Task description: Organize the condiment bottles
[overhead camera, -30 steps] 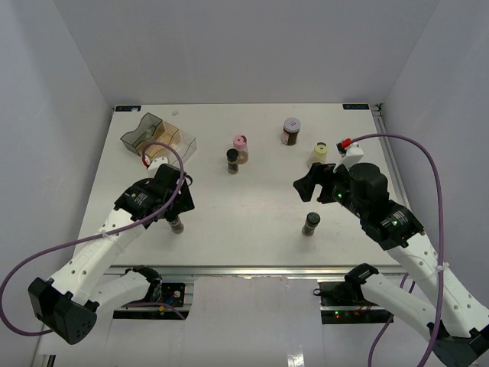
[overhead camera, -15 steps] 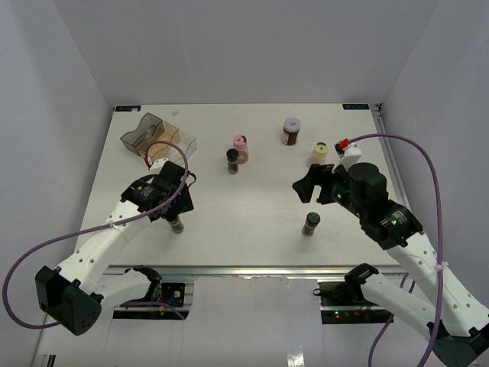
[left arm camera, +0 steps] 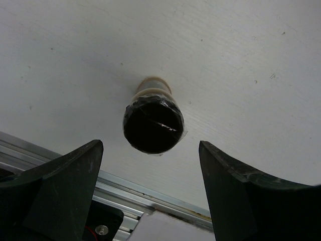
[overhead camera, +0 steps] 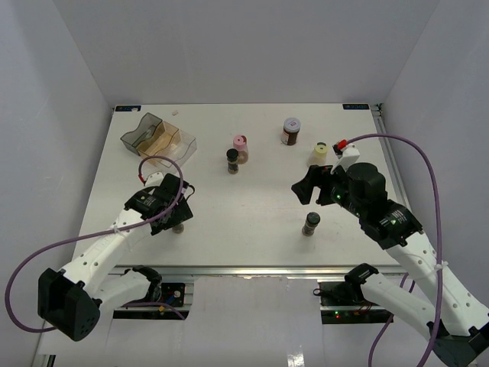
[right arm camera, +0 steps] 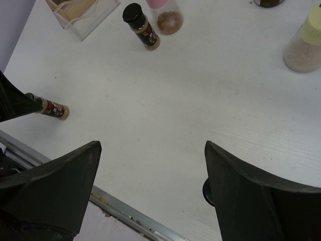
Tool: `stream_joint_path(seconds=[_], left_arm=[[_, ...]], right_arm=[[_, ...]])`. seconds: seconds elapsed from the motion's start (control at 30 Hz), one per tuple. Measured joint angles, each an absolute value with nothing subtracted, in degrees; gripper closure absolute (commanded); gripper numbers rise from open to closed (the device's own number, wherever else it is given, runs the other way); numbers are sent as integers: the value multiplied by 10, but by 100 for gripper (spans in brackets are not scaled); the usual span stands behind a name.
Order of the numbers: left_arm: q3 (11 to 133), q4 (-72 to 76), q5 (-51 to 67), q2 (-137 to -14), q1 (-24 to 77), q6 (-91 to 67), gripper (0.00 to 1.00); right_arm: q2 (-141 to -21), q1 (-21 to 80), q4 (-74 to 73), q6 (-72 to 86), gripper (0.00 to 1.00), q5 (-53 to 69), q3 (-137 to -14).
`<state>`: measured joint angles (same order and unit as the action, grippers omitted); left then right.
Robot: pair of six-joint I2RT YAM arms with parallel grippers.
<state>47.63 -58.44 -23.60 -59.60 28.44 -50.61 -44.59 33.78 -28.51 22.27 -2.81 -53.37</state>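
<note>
1. Top external view: the left gripper [overhead camera: 174, 216] hangs directly over a black-capped jar [overhead camera: 179, 228] at lower left of the frame, which is largely hidden beneath it. The left arm is plainly the nearer.
2. Left wrist view: the jar stands upright with its cap facing the camera and its long axis pointing at the tool. It is centred between widely spread fingers, neither touching (nothing held).
3. Right wrist view: the right gripper [right arm camera: 153, 145] is wide open and empty, well apart from that jar at the frame's left edge.

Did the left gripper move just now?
Yes. The left gripper moved away from the clear bin, toward the table's near edge, over a black-capped bottle.
</note>
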Motion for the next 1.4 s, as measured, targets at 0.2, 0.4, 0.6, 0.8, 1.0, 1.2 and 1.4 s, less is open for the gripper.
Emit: stream_joint_path(seconds=[0.2,0.4,0.6,0.8,1.0,1.2,1.4], left_arm=[[476,-580,-244,-584,268,-526,21],[475,-565,-244,-588,245,-519,25],[474,-549,-242,-603,238,-512,26],[472,-543,-237,-617,237,-508,26],[472,-535,-233,-625,237,-501,27],[472,-534,-229,-644,237,-500,27],[469,-533,-222,-644,237,-499,28]], right_arm=[[-433,338,-286,223,10,-28,-523],[-430,338,-286,223,10,-29,-516],[-418,338,-286,223,10,-31,-507],[-417,338,-286,222,10,-33,-504],[-421,338,-286,220,10,-35,-503],[-426,338,-286,220,10,-35,-503],[-432,338,-286,220,10,-35,-503]])
